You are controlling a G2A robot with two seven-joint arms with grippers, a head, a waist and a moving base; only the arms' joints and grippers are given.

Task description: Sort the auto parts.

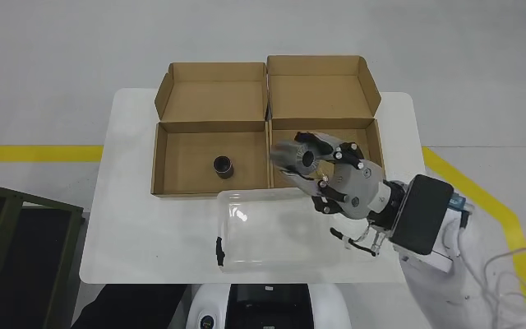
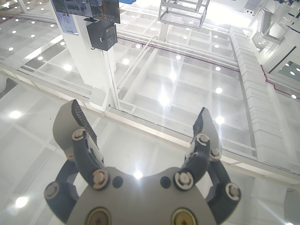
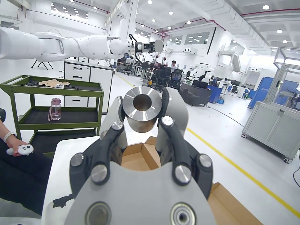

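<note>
From above, the right gripper (image 1: 293,155) holds a silver cylinder (image 1: 288,152) over the right box (image 1: 367,136), at its left side. A black ring (image 1: 223,167) lies in the left box (image 1: 168,160). Left wrist: the left gripper (image 2: 138,106) has its jaws apart. Right wrist: the jaws clamp the silver cylinder (image 3: 140,120).

Bright, even overhead light fills every view. From above, the white rectangular table (image 1: 131,214) reads almost flat white. Shadows lie soft and short inside the open brown cardboard boxes (image 1: 185,160), and small white glints sit on the clear plastic tray (image 1: 240,215). In the left wrist view the round recessed ceiling lamps (image 2: 173,76) throw star-shaped flares. In the right wrist view the polished silver metal cylinder (image 3: 142,105) carries a soft sheen. Straight lines bow toward the edges in both wrist views.
</note>
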